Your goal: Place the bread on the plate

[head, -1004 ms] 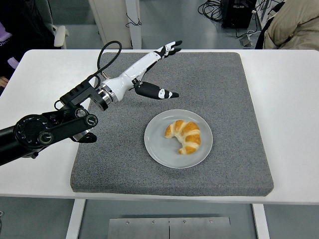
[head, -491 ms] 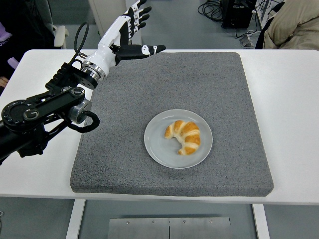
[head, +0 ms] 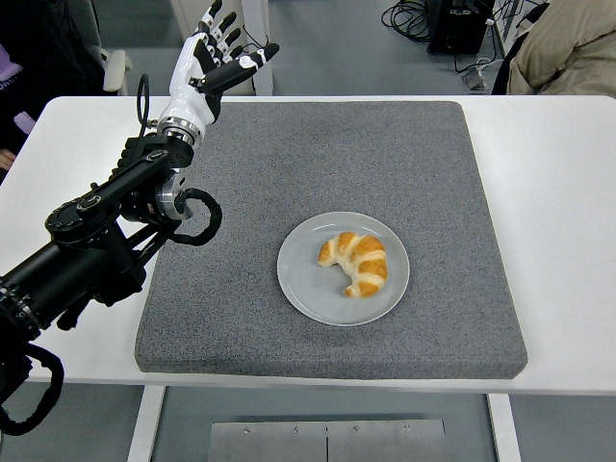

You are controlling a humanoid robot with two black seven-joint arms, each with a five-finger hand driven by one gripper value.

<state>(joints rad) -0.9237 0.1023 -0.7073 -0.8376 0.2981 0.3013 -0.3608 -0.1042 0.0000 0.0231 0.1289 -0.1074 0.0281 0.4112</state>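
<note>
A golden croissant (head: 354, 263) lies on the pale grey plate (head: 301, 282), slightly right of the plate's middle. The plate rests on a dark grey mat (head: 327, 173) in the middle of the white table. My left hand (head: 212, 60) is raised high over the mat's far left corner, fingers spread and pointing up, holding nothing. It is well away from the plate, up and to the left. The black left arm (head: 91, 245) comes in along the left edge. My right arm does not show.
A white table (head: 558, 192) surrounds the mat. A person in dark clothes (head: 29, 58) sits at the top left, another in a beige jacket (head: 568, 48) at the top right. Cables lie on the floor beyond the table.
My left hand has lifted and drawn back from over the mat near the plate to the far left corner, turning its fingers upward. The croissant and plate have stayed put.
</note>
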